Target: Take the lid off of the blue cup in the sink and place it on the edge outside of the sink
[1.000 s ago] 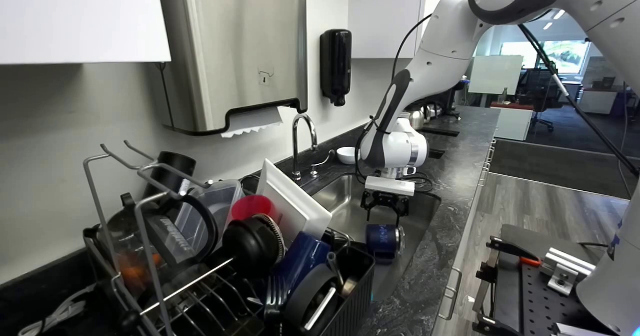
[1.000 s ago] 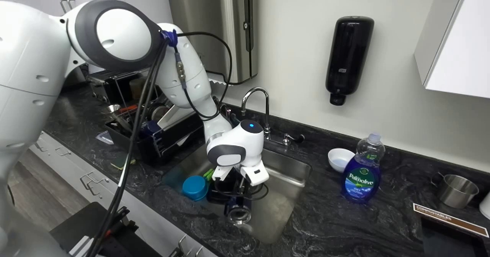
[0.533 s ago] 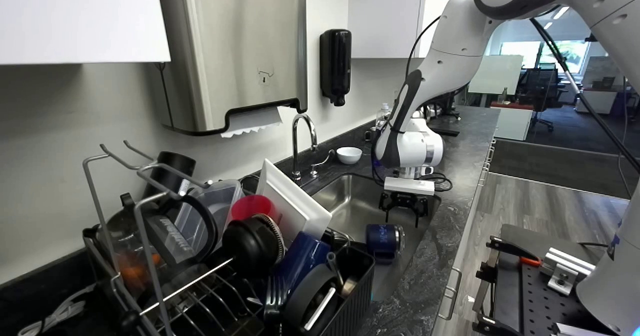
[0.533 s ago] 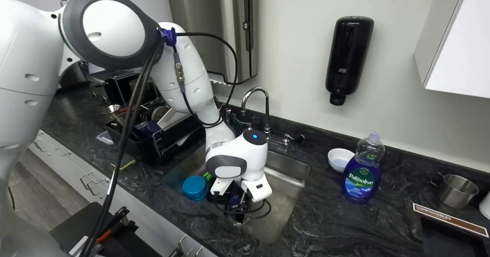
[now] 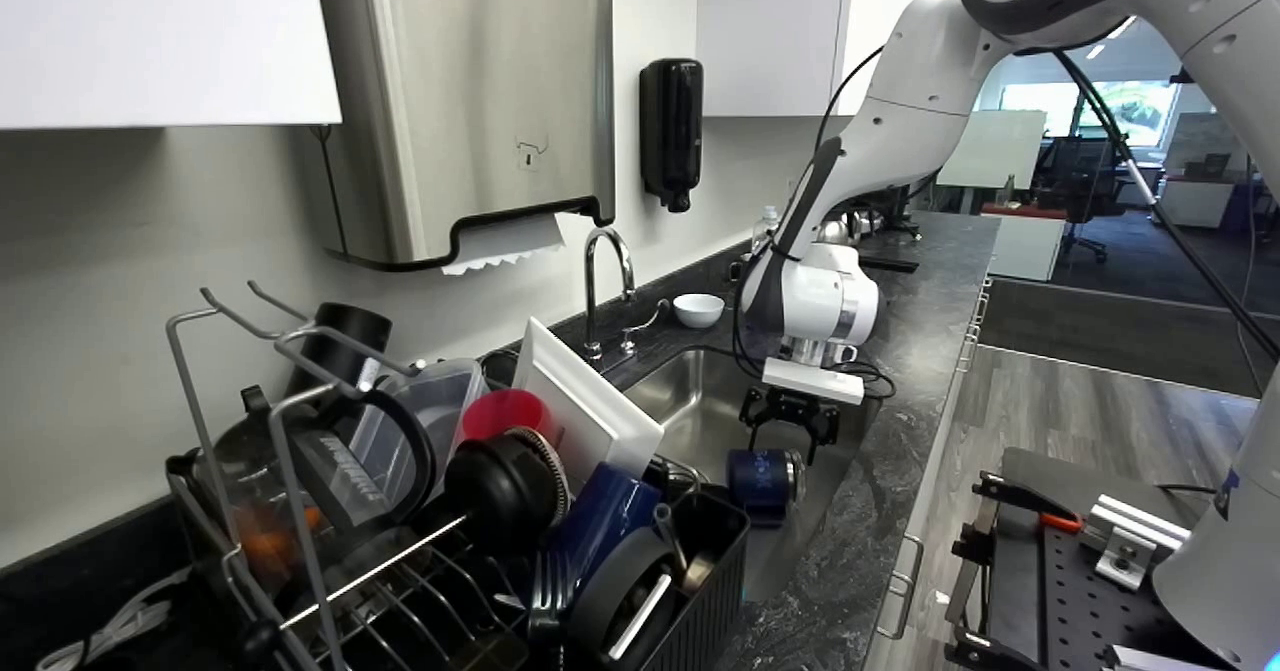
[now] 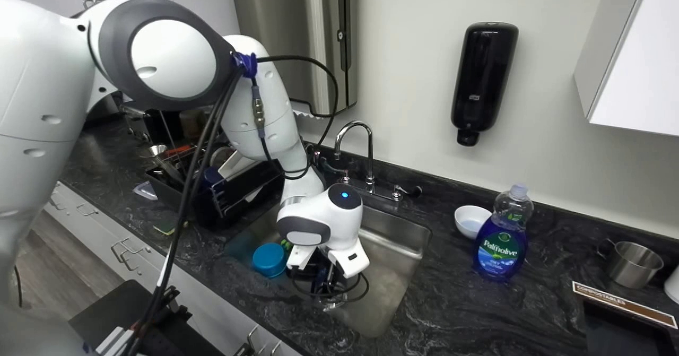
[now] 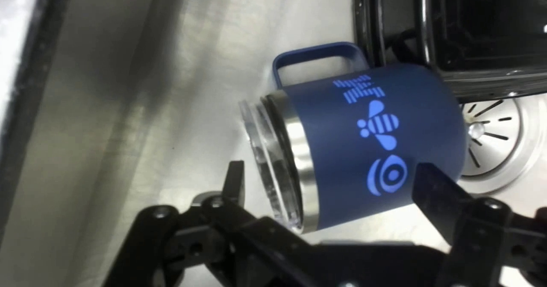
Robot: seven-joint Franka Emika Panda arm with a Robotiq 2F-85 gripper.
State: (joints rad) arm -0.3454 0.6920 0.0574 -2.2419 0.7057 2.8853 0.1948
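The wall (image 6: 414, 69) over here is plain off-white, with a white overhead cabinet (image 6: 642, 69) fixed up high and white base cabinets (image 6: 95, 234) lined up down low. Grey wood-look flooring (image 5: 1100, 391) runs along beside them, then meets a dark floor strip (image 5: 1110, 311). Farther off I see a whiteboard (image 5: 990, 146) and a black office chair (image 5: 1080, 176), with ceiling lights (image 5: 1096, 52) glowing above. Behind them a window (image 5: 1150, 101) stands bright with daylight, greenery (image 5: 1135, 114) showing through.

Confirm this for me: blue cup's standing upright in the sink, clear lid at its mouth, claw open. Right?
Not quite: the blue cup isn't upright. The wrist view shows it lying on its side in the sink. The rest holds: the clear lid is at its mouth, and the claw is open.
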